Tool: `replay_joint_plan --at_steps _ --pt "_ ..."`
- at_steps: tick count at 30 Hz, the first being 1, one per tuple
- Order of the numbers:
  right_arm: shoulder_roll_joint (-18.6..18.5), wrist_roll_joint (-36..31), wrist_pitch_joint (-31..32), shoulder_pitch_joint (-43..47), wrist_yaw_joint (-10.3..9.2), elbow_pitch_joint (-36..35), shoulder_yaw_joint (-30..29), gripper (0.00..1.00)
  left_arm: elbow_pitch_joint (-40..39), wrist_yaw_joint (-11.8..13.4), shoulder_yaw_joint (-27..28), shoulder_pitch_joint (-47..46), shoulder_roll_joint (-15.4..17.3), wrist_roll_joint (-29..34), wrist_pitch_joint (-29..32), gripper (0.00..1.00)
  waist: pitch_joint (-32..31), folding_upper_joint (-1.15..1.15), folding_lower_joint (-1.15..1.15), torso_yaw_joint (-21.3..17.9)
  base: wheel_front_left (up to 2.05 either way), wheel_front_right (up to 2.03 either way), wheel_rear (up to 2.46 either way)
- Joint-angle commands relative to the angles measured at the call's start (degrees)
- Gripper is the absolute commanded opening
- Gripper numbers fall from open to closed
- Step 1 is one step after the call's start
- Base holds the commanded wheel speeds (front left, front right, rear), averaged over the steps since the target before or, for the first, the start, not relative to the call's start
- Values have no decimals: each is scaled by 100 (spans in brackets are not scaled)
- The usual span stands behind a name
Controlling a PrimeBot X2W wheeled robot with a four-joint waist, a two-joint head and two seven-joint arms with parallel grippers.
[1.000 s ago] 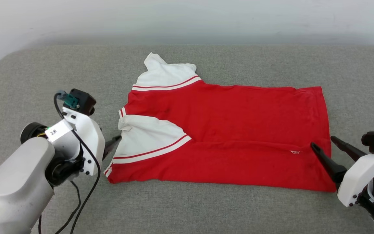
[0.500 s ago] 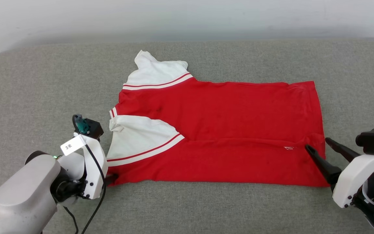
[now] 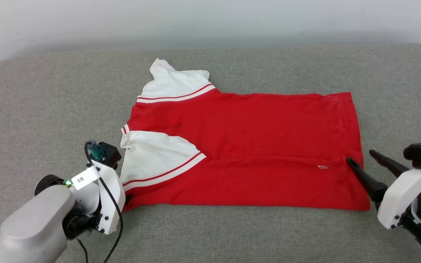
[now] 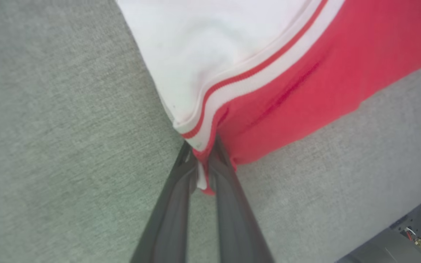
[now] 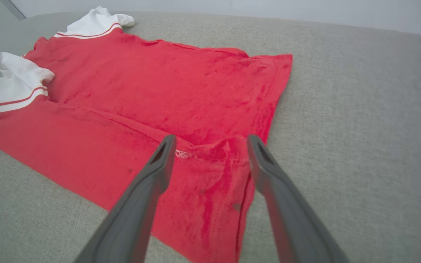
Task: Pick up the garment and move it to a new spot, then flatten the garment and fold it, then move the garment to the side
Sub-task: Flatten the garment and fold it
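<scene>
So the garment (image 3: 250, 146) is lying spread out on a grey fabric cushion (image 3: 49, 91), red body mostly flat, collar end toward the robot's left and bottom hem toward its right. The far sleeve (image 3: 174, 84) sticks out white at the back. The near sleeve (image 3: 152, 157) is folded in on top of the red, with its red-and-white stripe trim running diagonally. The near long edge looks folded over onto the body, with a soft crease running along it, and the little white logo (image 3: 322, 167) sits right by that crease near the hem. The left end effector (image 4: 201, 153) is down at the near-left corner of the shirt. In the left wrist view its two dark fingers are squeezed almost together with a bit of the striped trim and red fabric pinched between them, so it's got hold of that corner. From the head view you mostly just see the white wrist housing and a black cable (image 3: 112, 204) in front of it. The right end effector (image 5: 211, 142) is over at the near-right hem corner with its fingers spread wide. One finger is over the red cloth just beside the logo, the other right around the hem edge, and nothing is gripped. I honestly can't tell whether those tips are touching the fabric or just hovering over it.
</scene>
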Motion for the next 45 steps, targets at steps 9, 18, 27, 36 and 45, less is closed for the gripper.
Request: replay_joint_plan --at_steps 9,18,27,36,45 --pt "-708 -218 692 -235 -5 -462 -149 100 -466 -3 -275 -79 302 140 -598 0 -172 0 0 66 0 0 0" --pt "-1171 216 2665 -192 -5 -915 -290 100 -911 1 -306 -217 453 237 -785 0 -152 0 0 118 0 0 0" --pt "-782 237 3334 -98 -5 -585 -240 100 -1121 65 -323 -358 341 336 -817 0 44 0 0 268 0 0 0" --pt "-316 133 3129 -166 -4 292 97 100 -1113 81 -283 -487 305 391 -894 0 353 0 0 412 0 0 0" --pt "-80 223 2584 -173 5 876 751 33 -968 74 -265 -383 281 318 -1016 0 400 0 0 402 0 0 0"
